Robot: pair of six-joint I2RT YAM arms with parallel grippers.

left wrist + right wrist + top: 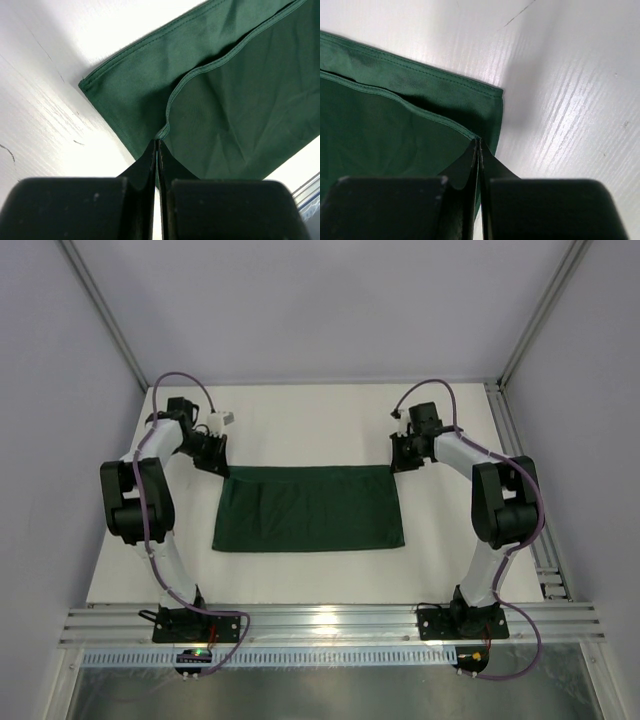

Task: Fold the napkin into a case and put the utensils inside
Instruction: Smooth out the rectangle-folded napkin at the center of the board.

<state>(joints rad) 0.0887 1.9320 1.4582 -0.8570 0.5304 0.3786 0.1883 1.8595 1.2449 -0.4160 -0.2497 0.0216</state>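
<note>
We see pale enclosure walls [330, 300] around a white table [300, 420]. The napkin [310, 508], folded double, lies flat at centre. The left gripper [158, 145] pinches its upper layer's hem, fingers pressed together; the right gripper [479, 146] apparently pinches the opposite far corner likewise.

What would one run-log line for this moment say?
napkin: folded in half on table | left gripper: shut on upper layer's far corner | right gripper: same, opposite corner | utensils: none in view
</note>
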